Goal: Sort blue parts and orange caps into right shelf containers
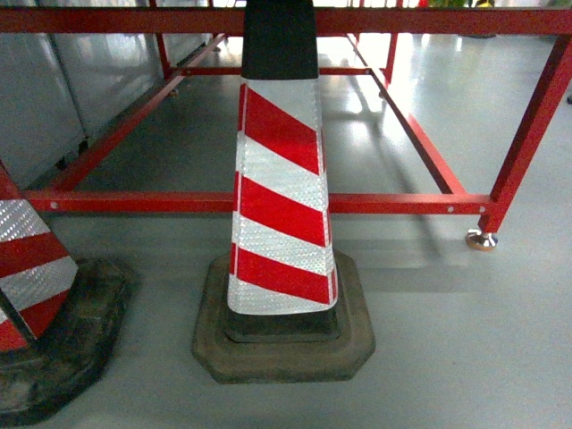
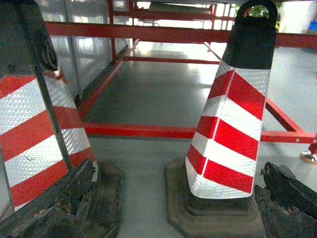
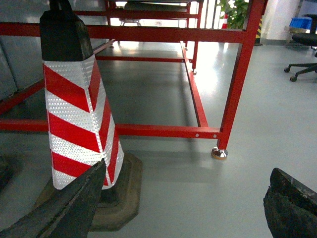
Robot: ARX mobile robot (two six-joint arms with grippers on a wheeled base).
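No orange caps show in any view. My left gripper (image 2: pixel 178 168) is open, its two dark worn fingers (image 2: pixel 54 208) spread wide at the bottom corners of the left wrist view, with only floor and a traffic cone between them. My right gripper (image 3: pixel 188 171) is open too, and its fingers (image 3: pixel 292 208) have bare grey floor between them. Neither gripper appears in the head view.
A red-and-white striped traffic cone (image 1: pixel 279 197) on a black base stands directly ahead, with a second cone (image 1: pixel 36 277) at the left. Behind them runs a low red steel frame (image 1: pixel 402 204) with a metal foot (image 1: pixel 481 239). Grey panels (image 1: pixel 54 80) line the left. An office chair (image 3: pixel 302 64) is far right.
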